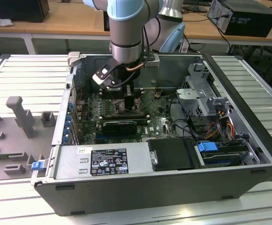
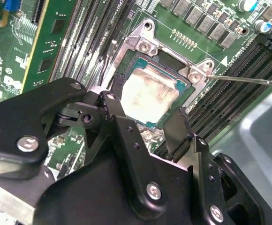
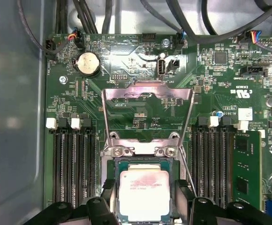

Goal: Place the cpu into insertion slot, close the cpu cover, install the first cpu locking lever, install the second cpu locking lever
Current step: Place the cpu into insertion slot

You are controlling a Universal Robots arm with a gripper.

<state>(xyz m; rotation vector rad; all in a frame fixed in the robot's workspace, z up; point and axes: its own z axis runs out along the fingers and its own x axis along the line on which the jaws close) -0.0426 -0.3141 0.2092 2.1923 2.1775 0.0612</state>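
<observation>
Exterior view: an open computer case [image 1: 173,187] lies on its side across mid-frame on a slatted metal table [image 1: 28,75]. The robot arm [image 1: 126,33] enters from top centre and reaches down into the case over the green motherboard [image 1: 160,123], just above frame centre.

First wrist view: the cpu cover [image 3: 147,90] is a silvery frame, swung up and open and standing clear of the insertion slot [image 3: 143,162]. Long black memory slots [image 3: 72,173] flank the socket on both sides. The cpu [image 3: 144,194] sits flat inside the insertion slot, pale face up.

The gripper [image 3: 145,188] is spread open and straddles the cpu. Its black fingers [image 2: 115,110] sit just beside two opposite edges with a slight gap showing, so nothing is gripped.

Second wrist view: a thin metal lever rod [image 2: 248,80] sticks out from one corner of the slot.
</observation>
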